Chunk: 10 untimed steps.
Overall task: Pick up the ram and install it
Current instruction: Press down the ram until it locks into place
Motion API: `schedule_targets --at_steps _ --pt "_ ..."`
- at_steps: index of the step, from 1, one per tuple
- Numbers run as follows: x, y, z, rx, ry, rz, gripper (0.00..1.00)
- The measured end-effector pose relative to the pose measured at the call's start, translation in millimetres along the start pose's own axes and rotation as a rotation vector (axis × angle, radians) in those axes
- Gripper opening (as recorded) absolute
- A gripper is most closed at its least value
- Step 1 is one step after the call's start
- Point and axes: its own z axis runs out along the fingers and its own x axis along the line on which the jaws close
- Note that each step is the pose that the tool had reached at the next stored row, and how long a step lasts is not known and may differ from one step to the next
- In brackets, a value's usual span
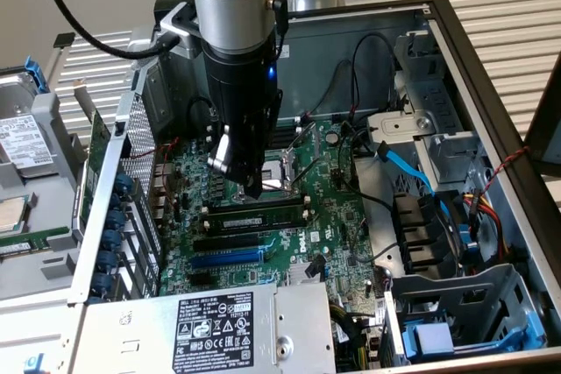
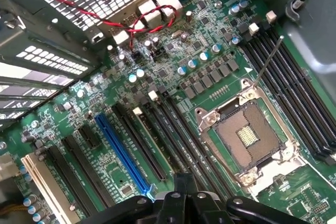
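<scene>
In the exterior view my gripper hangs over the motherboard inside the open computer case. My jaws are pressed together with nothing between them. The ram is just at six o'clock from my fingertips, near them but apart. It stands on its long edge in a black memory slot, and the long blue slot lies further out at six o'clock from it. The ram is a long, narrow dark-green stick with a row of black chips and a small pale label toward its nine o'clock end. It sits level along its length, so I judge it is already in its slot, though I cannot see whether the end clips have latched. The bare CPU socket sits at about one o'clock from the ram. I expect the stick to be light, stiff and thin, and easily harmed by twisting or by pressure on the chips. The place to hold it is across its two flat faces near the middle of the top edge, well away from the contact edge. In the wrist view my closed gripper sits at six o'clock, with the socket at about two o'clock from it. A thin pale-edged line runs between the blue slot and the socket. I take it for the ram's top edge, but cannot be sure.
</scene>
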Motion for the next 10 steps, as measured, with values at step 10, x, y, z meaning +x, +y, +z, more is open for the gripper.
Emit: schedule_targets --at_steps 10 --pt "0.0 0.0 0.0 -0.0006 0.0005 0.129 0.1"
